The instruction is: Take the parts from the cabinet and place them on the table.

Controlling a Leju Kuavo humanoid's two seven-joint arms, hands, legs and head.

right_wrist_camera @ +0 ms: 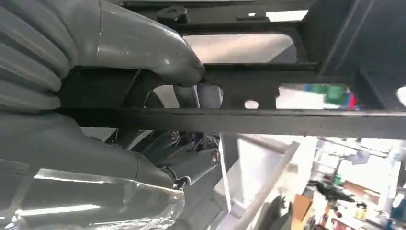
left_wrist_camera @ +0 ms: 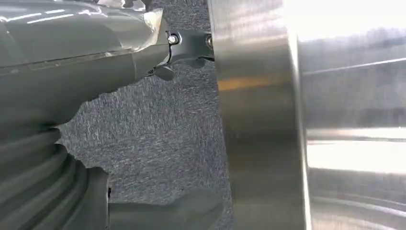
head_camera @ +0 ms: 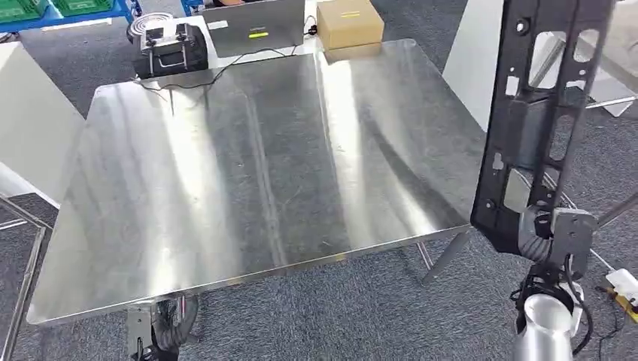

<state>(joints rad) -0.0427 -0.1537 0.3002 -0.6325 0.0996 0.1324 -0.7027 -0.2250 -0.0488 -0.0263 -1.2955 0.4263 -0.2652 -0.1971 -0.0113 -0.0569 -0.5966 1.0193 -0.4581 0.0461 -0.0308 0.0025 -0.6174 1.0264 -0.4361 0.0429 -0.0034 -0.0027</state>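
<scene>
Clearly the carrying step is in hand: the right hand (head_camera: 553, 233) grips the lower end of a long black frame part (head_camera: 538, 113), holding it upright beside the right edge of the steel table (head_camera: 263, 173), above the grey carpet and not yet over the tabletop. In the right wrist view the thumb and darker fingers (right_wrist_camera: 191, 160) wrap around a black bar of the part (right_wrist_camera: 287, 120), so the grasp looks firm.

Low at the near-left corner of the table, the left hand (left_wrist_camera: 95, 72) hangs beside the table edge (left_wrist_camera: 258, 120). How its fingers lie is too hidden to tell, so I cannot say whether it is released or clenched; nothing is seen in it.

The next move, as I judge it, calls for swinging the part leftward over the table, tilting it from upright toward flat, and lowering it onto the bare steel before letting go. The part is tall and held by one end, so it could swing or strike the table edge on the way.

Farther off, at the far side of the table, sit a dark device with cables (head_camera: 169, 49), a grey panel (head_camera: 256, 26) and a closed cardboard box (head_camera: 348, 21); its contents are hidden. Beyond, at the top left, green crates (head_camera: 53, 6) stand on a blue shelf, their contents too small to tell.
</scene>
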